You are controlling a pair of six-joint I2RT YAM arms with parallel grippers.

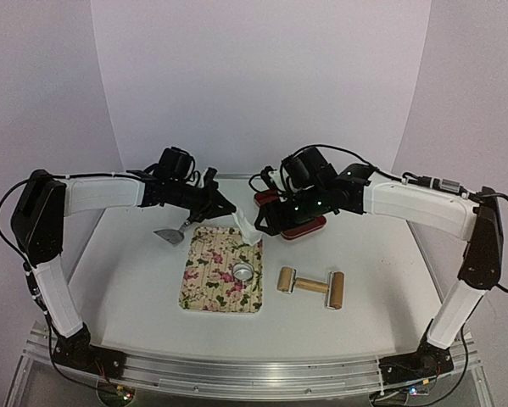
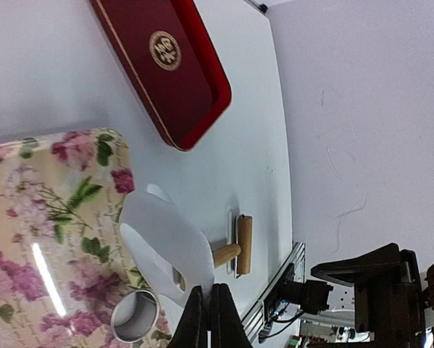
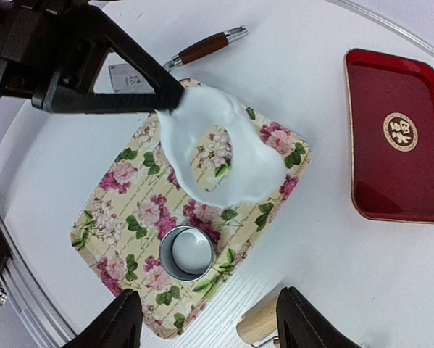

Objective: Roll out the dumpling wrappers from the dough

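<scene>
Item 1, left gripper [image 3: 169, 98]: jaws were pinched shut on the edge of a thin white dough sheet [image 3: 249, 163] with 1 round hole cut in it, which hung over a cream floral rectangular board [image 3: 108, 217]. Item 2, right gripper [image 3: 211, 322]: fingers were spread wide, holding nothing, above the board. 1 small white round dumpling wrapper [image 3: 191, 250] lay inside a shiny metal ring cutter [image 3: 167, 267] on the board, while a red rectangular tray [image 3: 398, 181], a wooden roller [image 1: 311, 287] and a wood-handled scraper [image 3: 202, 47] lay on the white table [image 3: 311, 43] beside it.
</scene>
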